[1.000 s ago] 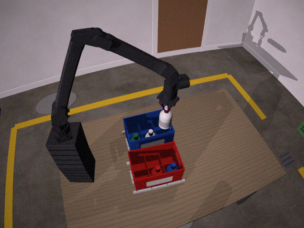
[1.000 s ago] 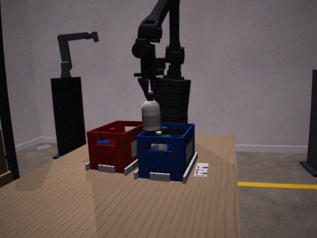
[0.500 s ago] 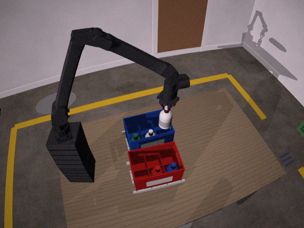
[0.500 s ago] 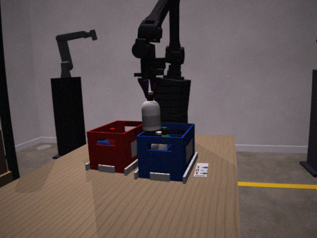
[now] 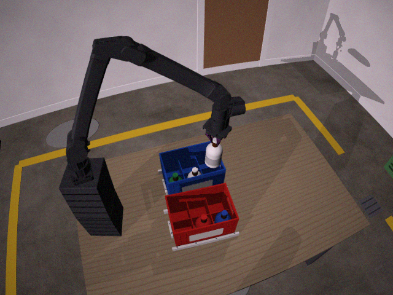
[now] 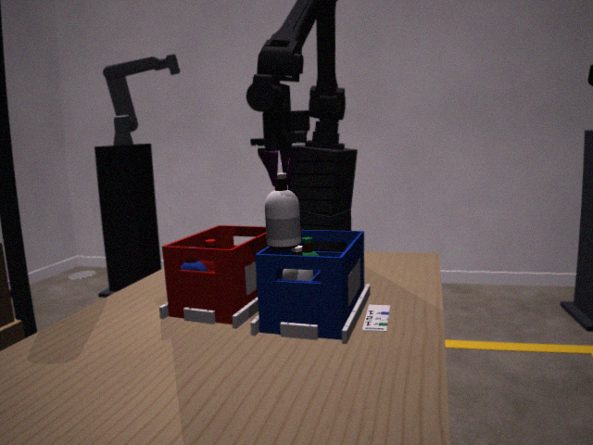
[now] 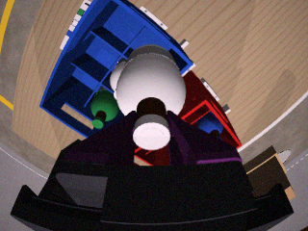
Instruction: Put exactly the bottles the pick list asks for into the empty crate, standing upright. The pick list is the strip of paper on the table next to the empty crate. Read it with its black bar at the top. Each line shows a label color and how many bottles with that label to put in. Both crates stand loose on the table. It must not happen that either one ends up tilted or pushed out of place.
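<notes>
My gripper (image 5: 214, 141) (image 6: 281, 182) (image 7: 151, 116) is shut on the dark neck of a white bottle (image 5: 213, 153) (image 6: 283, 210) (image 7: 151, 87). The bottle hangs upright over the right end of the blue crate (image 5: 218, 178) (image 6: 296, 306) (image 7: 117, 14), its base about at rim height. Inside that crate stand a green bottle (image 5: 175, 178) (image 7: 104, 105) and another white bottle (image 5: 194, 174) (image 6: 297, 274). The red crate (image 5: 182, 233) (image 6: 206, 294) holds a red bottle (image 5: 203, 221) and a blue bottle (image 5: 223, 217) (image 6: 193, 266). The pick list (image 6: 375, 318) shows blue 1, white 2, green 1.
White rails (image 5: 206, 241) (image 6: 299, 330) lie along the crates' bases. The two crates stand side by side with a narrow gap. Dividers split each crate into compartments. The arm's dark pedestal (image 5: 91, 206) stands at the table's left end in the top view.
</notes>
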Available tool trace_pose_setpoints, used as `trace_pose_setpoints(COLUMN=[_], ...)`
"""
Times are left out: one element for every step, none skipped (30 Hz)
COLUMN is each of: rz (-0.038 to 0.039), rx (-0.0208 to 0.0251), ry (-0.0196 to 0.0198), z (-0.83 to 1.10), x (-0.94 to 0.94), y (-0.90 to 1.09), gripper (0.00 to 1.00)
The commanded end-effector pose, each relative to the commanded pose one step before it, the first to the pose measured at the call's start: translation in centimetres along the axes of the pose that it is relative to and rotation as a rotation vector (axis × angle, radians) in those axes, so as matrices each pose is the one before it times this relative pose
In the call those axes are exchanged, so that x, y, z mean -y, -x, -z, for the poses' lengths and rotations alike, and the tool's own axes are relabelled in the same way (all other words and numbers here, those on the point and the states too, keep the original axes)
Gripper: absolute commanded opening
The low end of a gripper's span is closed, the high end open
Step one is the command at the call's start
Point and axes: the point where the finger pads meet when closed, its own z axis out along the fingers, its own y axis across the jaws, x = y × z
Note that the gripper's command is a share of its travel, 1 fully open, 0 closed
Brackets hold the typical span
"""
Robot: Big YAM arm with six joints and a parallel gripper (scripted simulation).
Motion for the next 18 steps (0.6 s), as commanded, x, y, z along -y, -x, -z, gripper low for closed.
trace_pose_setpoints(rz=[0.0106, 0.00108, 0.00021, -0.00012, -0.00115, -0.00069, -0.00027, 0.00017, 0.00056, 0.0, 0.0, -0.00124, -0.00032, -0.00028, 0.00105, 0.00113, 0.00123, -0.00064], rx=[0.09335, 0.00567, 0.00046, -0.00148, -0.00779, -0.00749, -0.00491, 0.0003, 0.00604, 0.0, 0.0, 0.01509, -0.00005, -0.00005, -0.00006, -0.00006, -0.00007, -0.00004], ry=[-0.07653, -0.00441, -0.0002, 0.00137, 0.00639, 0.0061, 0.00397, -0.00024, -0.00489, 0.0, 0.0, -0.01277, 0.00011, 0.00013, 0.00026, 0.00023, 0.00022, -0.00006], z=[3.937, 0.302, -0.074, -0.214, -0.664, -0.64, -0.453, -0.079, 0.336, 0.0, 0.0, 1.01, -0.107, -0.107, -0.113, -0.111, -0.111, -0.099], x=[2.171, 0.006, -0.042, -0.061, -0.116, -0.108, -0.069, -0.006, 0.068, 0.0, 0.0, 0.349, -0.022, -0.026, -0.062, -0.056, -0.054, 0.017], y=[3.807, 0.174, 0.047, -0.001, -0.173, -0.177, -0.128, -0.009, 0.121, 0.0, 0.0, 0.211, 0.004, 0.013, 0.037, 0.026, 0.015, -0.044], gripper=[0.0, 0.0, 0.0, 0.0, 0.0, 0.0, 0.0, 0.0, 0.0, 0.0, 0.0, 0.0, 0.0, 0.0, 0.0, 0.0, 0.0, 0.0])
